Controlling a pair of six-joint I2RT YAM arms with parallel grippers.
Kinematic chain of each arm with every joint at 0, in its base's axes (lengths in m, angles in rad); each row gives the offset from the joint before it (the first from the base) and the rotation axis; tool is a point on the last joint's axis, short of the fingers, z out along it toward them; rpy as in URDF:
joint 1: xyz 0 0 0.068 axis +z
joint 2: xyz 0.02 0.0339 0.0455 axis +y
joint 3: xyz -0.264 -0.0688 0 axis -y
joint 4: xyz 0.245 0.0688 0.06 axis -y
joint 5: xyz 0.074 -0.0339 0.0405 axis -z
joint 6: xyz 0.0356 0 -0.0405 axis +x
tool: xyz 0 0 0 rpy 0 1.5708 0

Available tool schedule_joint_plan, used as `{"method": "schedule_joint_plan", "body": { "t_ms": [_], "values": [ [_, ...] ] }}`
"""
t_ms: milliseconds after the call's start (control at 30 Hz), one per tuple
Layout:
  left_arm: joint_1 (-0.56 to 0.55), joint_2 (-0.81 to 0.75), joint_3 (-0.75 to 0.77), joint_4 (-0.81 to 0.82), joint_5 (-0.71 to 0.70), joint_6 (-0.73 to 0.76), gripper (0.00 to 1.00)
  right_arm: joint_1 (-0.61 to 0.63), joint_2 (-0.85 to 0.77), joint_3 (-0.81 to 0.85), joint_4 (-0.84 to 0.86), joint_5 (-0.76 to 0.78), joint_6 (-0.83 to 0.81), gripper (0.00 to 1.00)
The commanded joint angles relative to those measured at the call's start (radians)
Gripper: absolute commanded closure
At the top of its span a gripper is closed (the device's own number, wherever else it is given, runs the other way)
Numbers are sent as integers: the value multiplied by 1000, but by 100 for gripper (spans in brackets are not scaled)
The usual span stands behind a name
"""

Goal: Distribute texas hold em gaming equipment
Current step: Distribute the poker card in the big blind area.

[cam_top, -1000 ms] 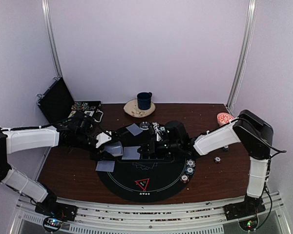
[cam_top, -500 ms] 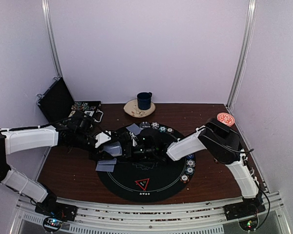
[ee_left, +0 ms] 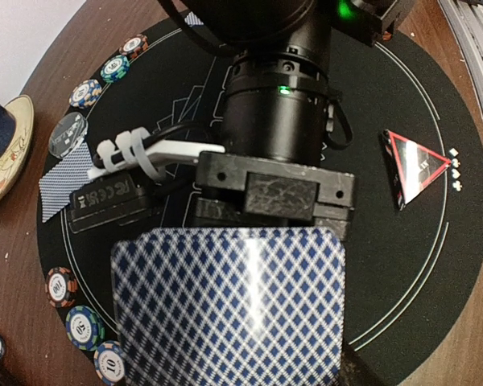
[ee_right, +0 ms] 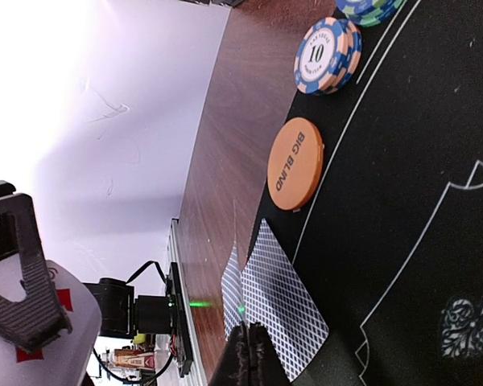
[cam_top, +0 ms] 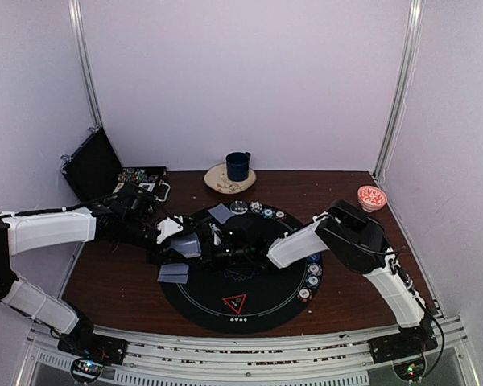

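My left gripper [cam_top: 185, 245] is shut on a deck of blue-diamond-backed playing cards [ee_left: 229, 305] over the left side of the round black mat [cam_top: 266, 310]; the top card hides its jaws in the left wrist view. My right gripper [ee_right: 249, 354] is shut, pinching a single card [ee_right: 235, 265] seen edge-on, right beside the deck. Two cards [ee_right: 270, 293] lie overlapped at the mat's left rim under it, near an orange "BIG BLIND" disc [ee_right: 295, 165] and a chip stack [ee_right: 328, 53]. Another card [cam_top: 221, 213] lies at the far left of the mat. The red-edged triangle marker [cam_top: 234, 304] sits near the front.
Poker chips [cam_top: 312, 270] line the mat's right rim and more chips [cam_top: 258, 207] its far rim. A dark blue mug [cam_top: 238, 166] stands on a saucer [cam_top: 217, 183] behind the mat. A red-patterned bowl [cam_top: 371, 195] sits far right. An open black case [cam_top: 92, 165] stands at the back left.
My right arm has swung left across the mat, carrying its card over to the left gripper's deck. The left arm and its deck have stayed put.
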Motion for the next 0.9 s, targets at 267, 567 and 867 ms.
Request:
{"method": "schedule_joint_plan", "body": {
  "t_ms": [267, 567, 867],
  "values": [
    [6, -4, 25, 27, 3, -14, 96, 26, 4, 38, -93, 50, -57, 100],
    [5, 2, 24, 32, 1, -14, 96, 27, -5, 51, -168, 74, -95, 80],
    [6, 4, 24, 32, 4, -14, 96, 26, -111, 21, -286, 152, -175, 62]
  ]
}}
